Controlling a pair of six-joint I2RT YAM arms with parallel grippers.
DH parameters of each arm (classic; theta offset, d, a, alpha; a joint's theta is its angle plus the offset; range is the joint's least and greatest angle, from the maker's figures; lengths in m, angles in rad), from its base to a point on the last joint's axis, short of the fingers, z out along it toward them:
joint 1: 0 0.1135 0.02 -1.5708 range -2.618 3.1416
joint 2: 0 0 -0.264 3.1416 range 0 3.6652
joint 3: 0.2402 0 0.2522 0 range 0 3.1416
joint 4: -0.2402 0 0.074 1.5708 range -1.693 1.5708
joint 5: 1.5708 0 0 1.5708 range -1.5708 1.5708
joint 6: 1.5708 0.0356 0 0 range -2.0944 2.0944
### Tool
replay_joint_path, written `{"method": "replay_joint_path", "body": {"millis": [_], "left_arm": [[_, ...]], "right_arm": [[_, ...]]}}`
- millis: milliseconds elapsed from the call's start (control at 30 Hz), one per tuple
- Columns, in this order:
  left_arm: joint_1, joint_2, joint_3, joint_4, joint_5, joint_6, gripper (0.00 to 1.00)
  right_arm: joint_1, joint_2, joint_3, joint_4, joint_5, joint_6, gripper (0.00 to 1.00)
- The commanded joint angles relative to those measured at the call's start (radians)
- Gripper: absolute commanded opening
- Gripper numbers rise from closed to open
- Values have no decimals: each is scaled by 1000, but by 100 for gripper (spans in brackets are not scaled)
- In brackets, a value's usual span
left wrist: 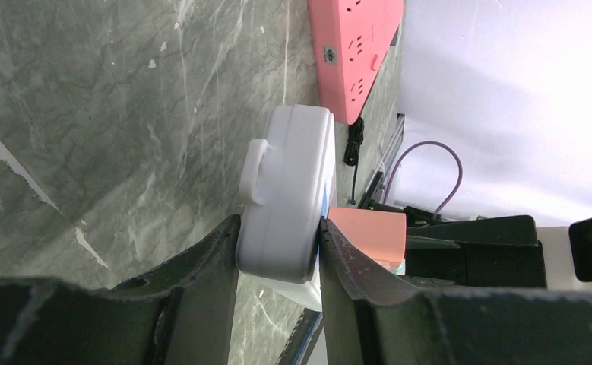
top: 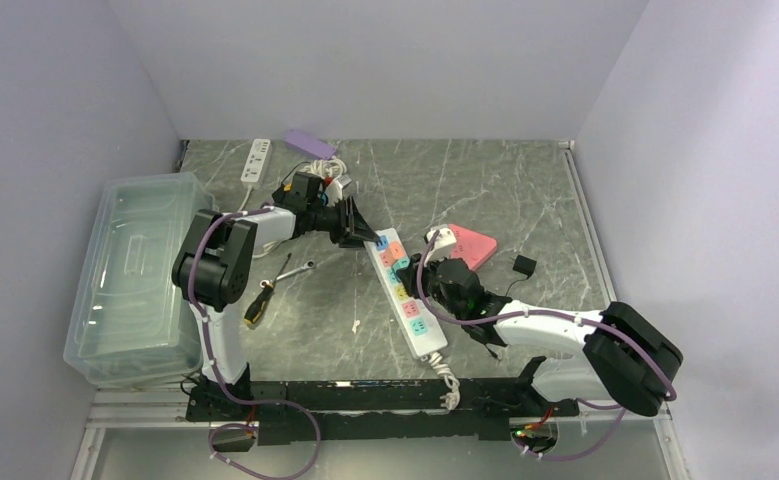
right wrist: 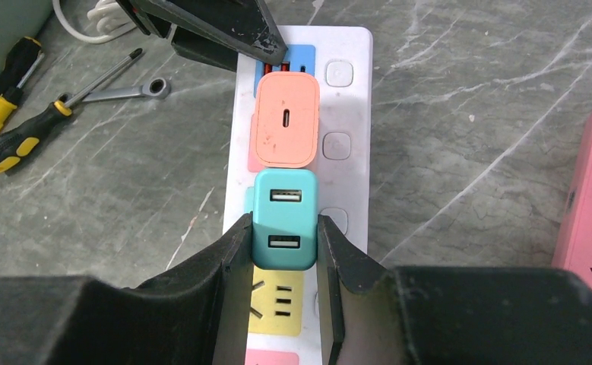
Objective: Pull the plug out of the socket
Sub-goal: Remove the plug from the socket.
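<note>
The power strip (right wrist: 356,106), white, is held up off the marble table (right wrist: 475,152) at one end and runs from the top centre of the right wrist view down to its lower edge. The teal plug (right wrist: 283,220), a two-port USB charger, sits on the strip at the middle of that view, just below an orange plug (right wrist: 285,122). The right gripper (right wrist: 283,232) is closed on the teal plug. Its dark fingers (right wrist: 228,266) press the plug's left and right sides, the lower half of the plug lies between them, and the upper half stands clear beyond the tips. How deep the pins sit cannot be told.

The left gripper (left wrist: 280,247) clamps the strip's far end. Low in the centre of the left wrist view, the white rounded body fills the gap between the fingers (left wrist: 213,262) and touches both. In the right wrist view one of these fingers comes in from the top edge, with its tip at the blue socket just above the orange plug.

Two yellow-and-black screwdrivers (right wrist: 19,141) and a wrench (right wrist: 129,91) lie at the upper left of the right wrist view, apart from the strip. A pink strip (right wrist: 589,220) lies at the right edge.
</note>
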Motion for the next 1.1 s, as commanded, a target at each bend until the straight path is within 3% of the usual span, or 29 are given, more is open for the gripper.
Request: {"method": "replay_joint_path", "body": {"millis": [0, 100, 300, 567, 800, 1067], "left_arm": [[-13, 1, -1, 43, 62, -16, 13], [-12, -13, 0, 20, 38, 2, 0], [-12, -25, 13, -37, -5, 46, 0], [-10, -17, 22, -75, -18, 59, 0], [-10, -33, 38, -131, -65, 125, 0], [-10, -39, 47, -156, -93, 181, 0]], "right_arm": [[2, 9, 29, 138, 11, -5, 0], [3, 27, 40, 132, 15, -17, 0], [42, 36, 60, 105, 67, -50, 0], [208, 92, 124, 85, 273, -208, 0], [189, 67, 112, 79, 234, -166, 0], [4, 28, 69, 88, -34, -9, 0]]}}
